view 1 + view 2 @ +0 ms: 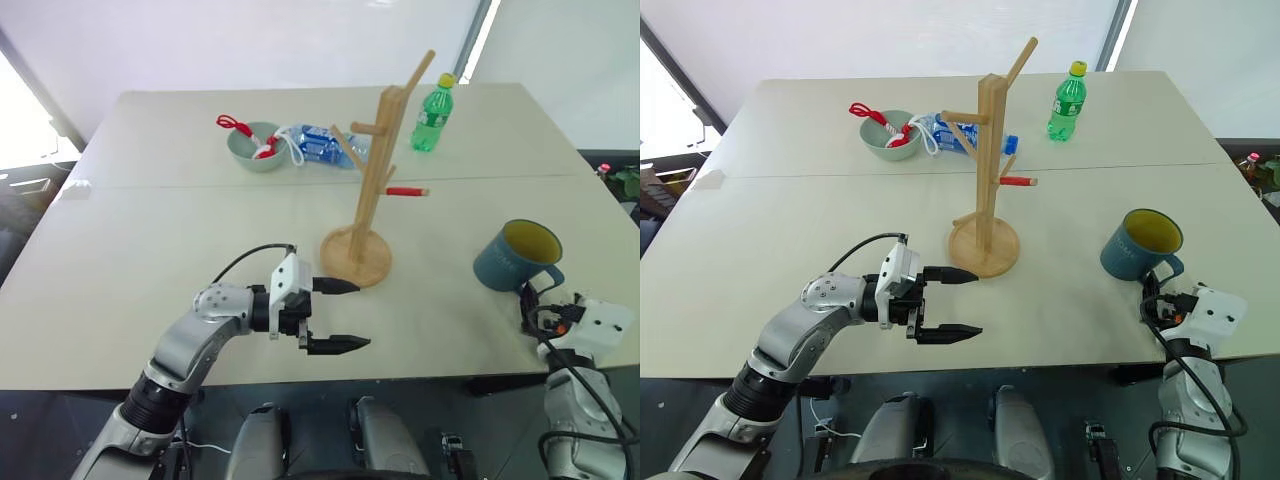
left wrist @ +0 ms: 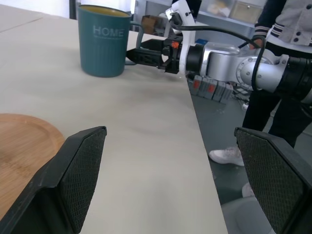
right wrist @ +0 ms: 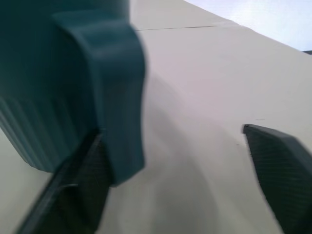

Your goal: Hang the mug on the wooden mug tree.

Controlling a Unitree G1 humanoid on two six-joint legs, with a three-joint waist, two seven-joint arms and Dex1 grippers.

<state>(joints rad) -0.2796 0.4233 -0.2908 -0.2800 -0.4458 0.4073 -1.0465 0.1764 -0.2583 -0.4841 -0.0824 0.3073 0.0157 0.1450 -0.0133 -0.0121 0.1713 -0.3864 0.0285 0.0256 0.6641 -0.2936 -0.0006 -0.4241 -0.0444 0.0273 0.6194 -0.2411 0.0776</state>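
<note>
On table (image 1: 150, 250): wooden mug tree (image 1: 368, 190) upright mid-table, pegs bare. Pale green bowl (image 1: 252, 148) behind holds red-white item. Mug (image 1: 516, 256) upright near right edge, nothing visible inside. Left gripper (image 1: 338, 315) fingers apart, empty. Right gripper (image 3: 170, 165) jaws spread at mug handle, one finger touching it.

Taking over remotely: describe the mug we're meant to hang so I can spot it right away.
Start at the wooden mug tree standing mid-table, then look toward the robot's right, near the table's front edge. The mug stands there upright, just ahead of the right gripper. It is dusty teal with a yellow inside, a loop handle and "HOME" on its side, unlike the pale green bowl far back.
</note>
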